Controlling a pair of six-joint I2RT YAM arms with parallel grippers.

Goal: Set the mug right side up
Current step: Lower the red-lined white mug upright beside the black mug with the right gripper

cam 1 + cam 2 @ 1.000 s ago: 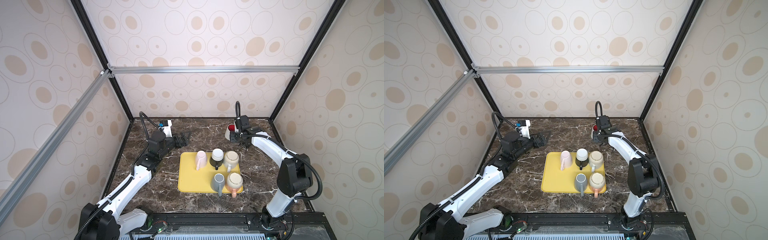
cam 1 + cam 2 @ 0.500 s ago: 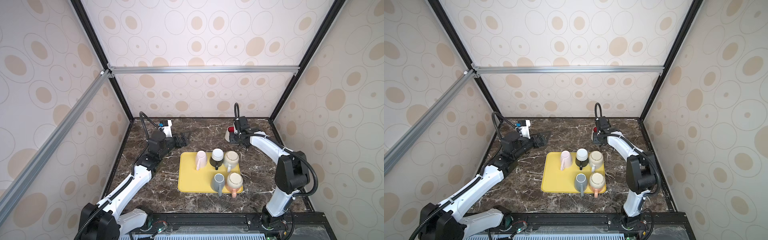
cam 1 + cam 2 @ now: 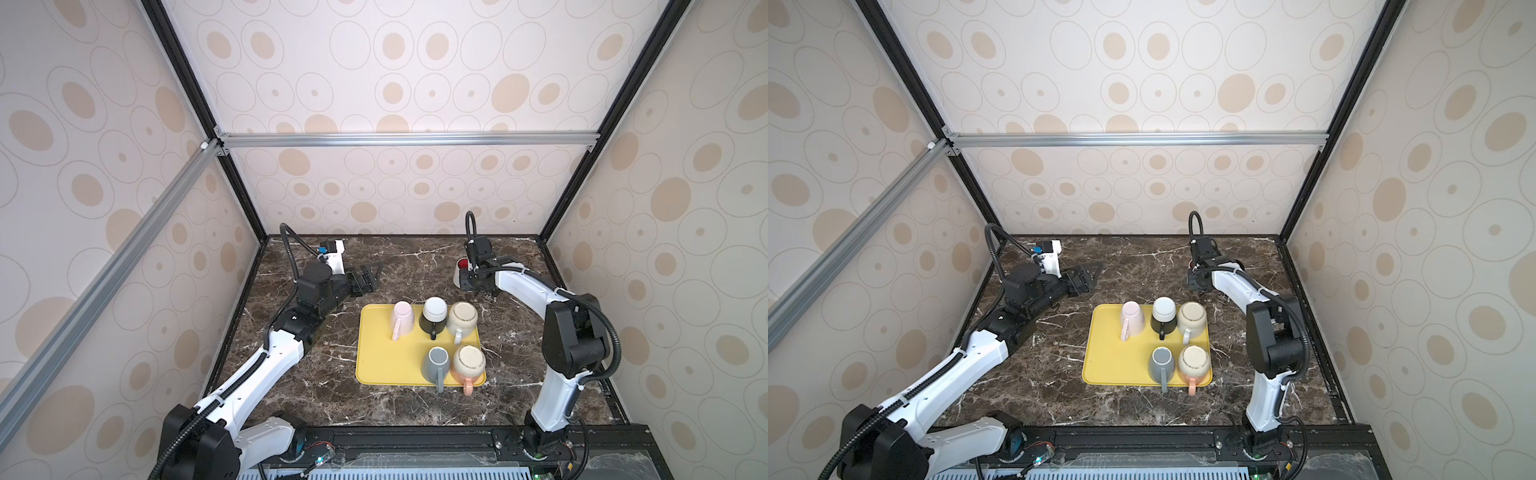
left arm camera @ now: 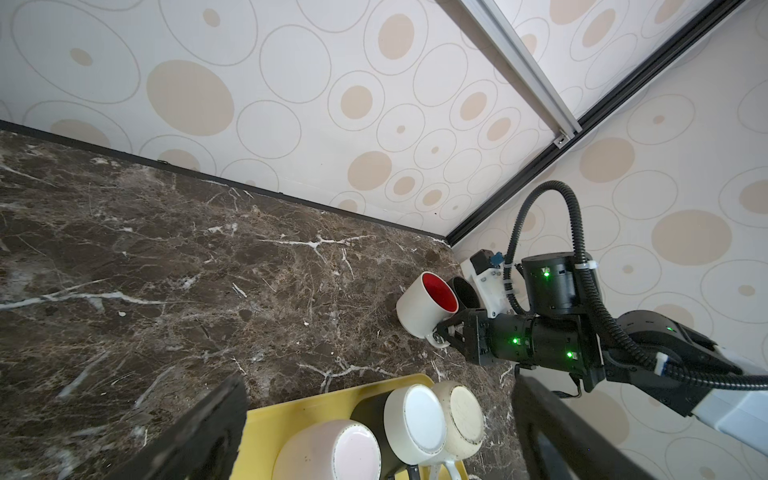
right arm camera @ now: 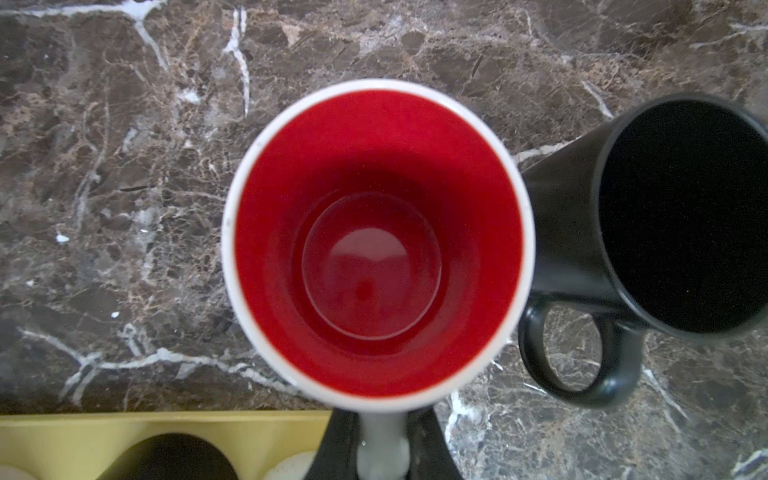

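- Right end effector clamped on the handle of the white ceramic mug with red inside. Mug is mouth-up, past the far right corner of the yellow plastic tray.
- Flip looks done: seat base flat, then release, back straight off.
- Matte black mug just beside: don't clip it.
- Left end effector wide open, empty.
- Dark marble bench, hard and probably slick; enclosure wall close behind.

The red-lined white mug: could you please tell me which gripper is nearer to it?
Right. The right gripper is shut on the handle of the red-lined white mug; the left gripper is open and well apart from it, touching nothing.
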